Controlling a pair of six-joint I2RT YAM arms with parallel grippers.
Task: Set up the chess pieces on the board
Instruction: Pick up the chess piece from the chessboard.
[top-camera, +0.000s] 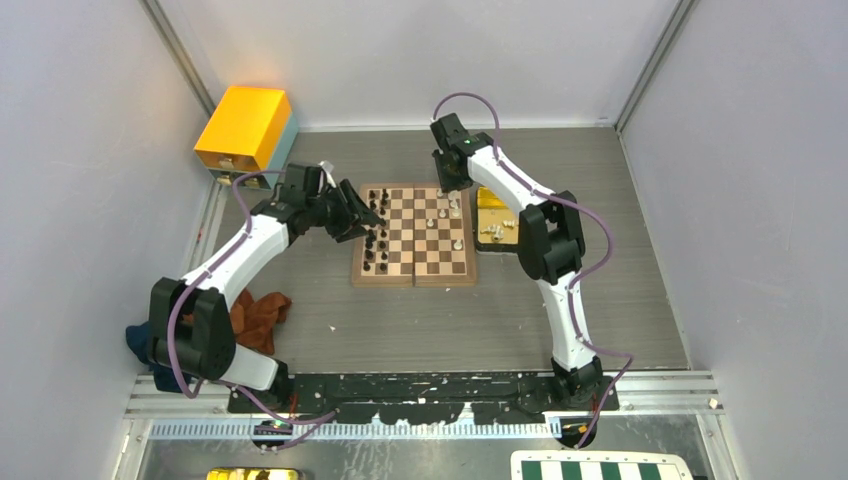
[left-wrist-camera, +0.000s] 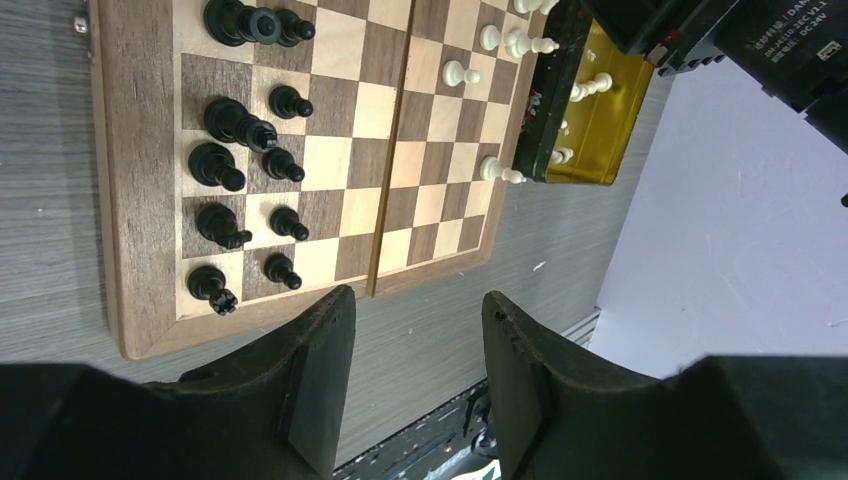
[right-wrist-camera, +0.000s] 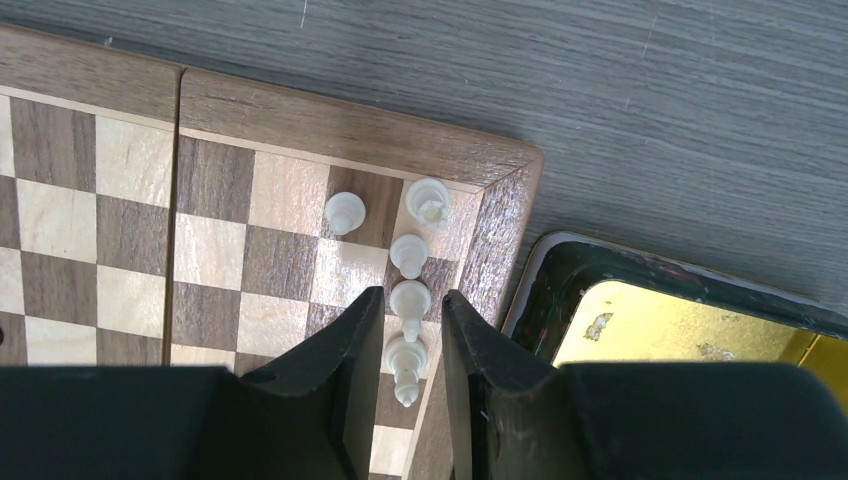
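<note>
The wooden board (top-camera: 415, 280) lies mid-table. Black chess pieces (top-camera: 375, 240) stand in two columns along its left side, plain in the left wrist view (left-wrist-camera: 235, 125). Some white pieces (top-camera: 450, 205) stand toward its right side. My left gripper (top-camera: 362, 215) hovers over the board's left edge, open and empty (left-wrist-camera: 415, 330). My right gripper (top-camera: 455, 185) hangs over the board's far right corner. In the right wrist view its open fingers straddle a white piece (right-wrist-camera: 405, 357) standing in the edge column, with a slit of space on one side. Three more white pieces (right-wrist-camera: 409, 250) stand just beyond.
A gold tray (top-camera: 493, 198) with loose white pieces (top-camera: 497, 230) touches the board's right edge. A yellow box (top-camera: 245, 128) sits at the back left and a rust-coloured cloth (top-camera: 262, 312) by the left arm. A green-and-white checkered board (top-camera: 595, 467) lies at the near edge.
</note>
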